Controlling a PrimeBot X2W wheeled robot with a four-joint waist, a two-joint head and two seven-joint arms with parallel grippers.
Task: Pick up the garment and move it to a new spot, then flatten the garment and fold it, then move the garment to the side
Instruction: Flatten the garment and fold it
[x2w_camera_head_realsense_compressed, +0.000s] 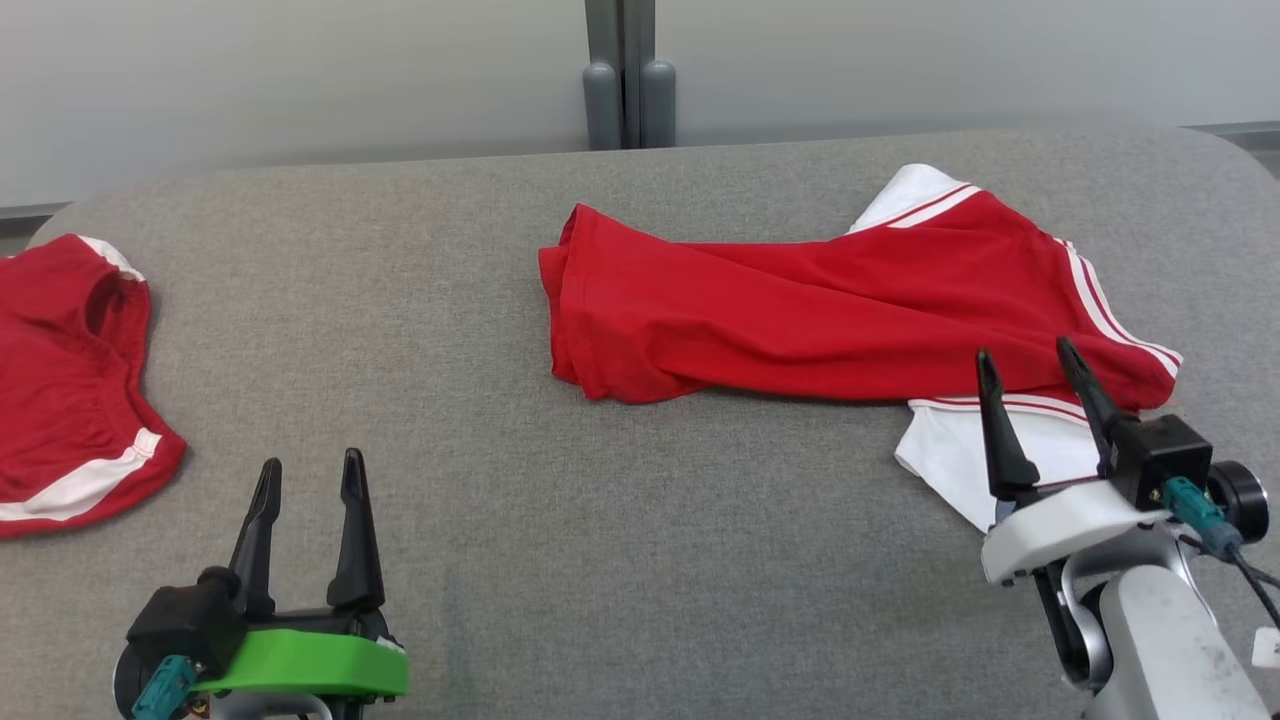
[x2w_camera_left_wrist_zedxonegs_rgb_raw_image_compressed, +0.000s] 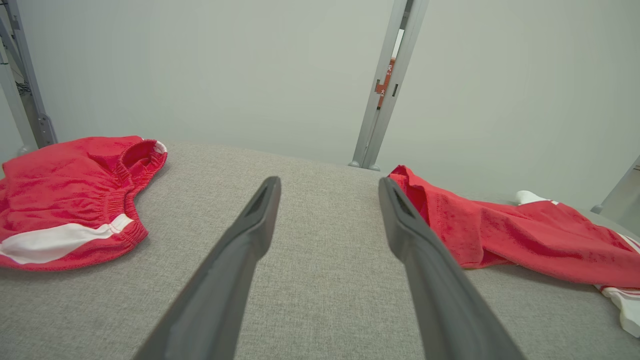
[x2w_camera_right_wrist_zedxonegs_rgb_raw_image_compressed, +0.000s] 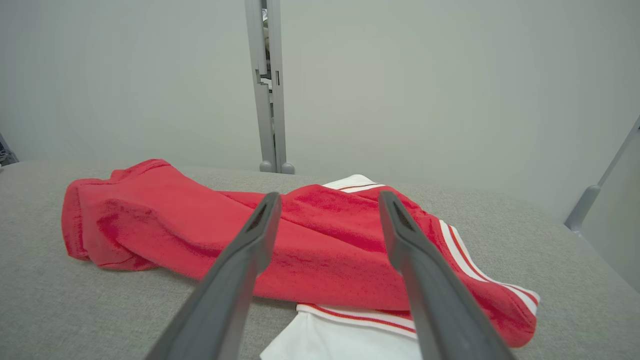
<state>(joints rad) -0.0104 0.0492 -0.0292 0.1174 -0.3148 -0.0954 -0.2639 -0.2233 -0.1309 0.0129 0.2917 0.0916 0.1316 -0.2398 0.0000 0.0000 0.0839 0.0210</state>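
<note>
Gray table (x2w_camera_head_realsense_compressed: 640, 560) is holding a bunched garment (x2w_camera_head_realsense_compressed: 800, 320); your left gripper (x2w_camera_head_realsense_compressed: 311, 460) and right gripper (x2w_camera_head_realsense_compressed: 1025, 350) are gaping empty, risking a one-layer pinch.

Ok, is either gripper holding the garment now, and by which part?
Nothing is held. The left gripper is open over the table; the right gripper is open by the right end of the red garment, with no cloth in it.
</note>
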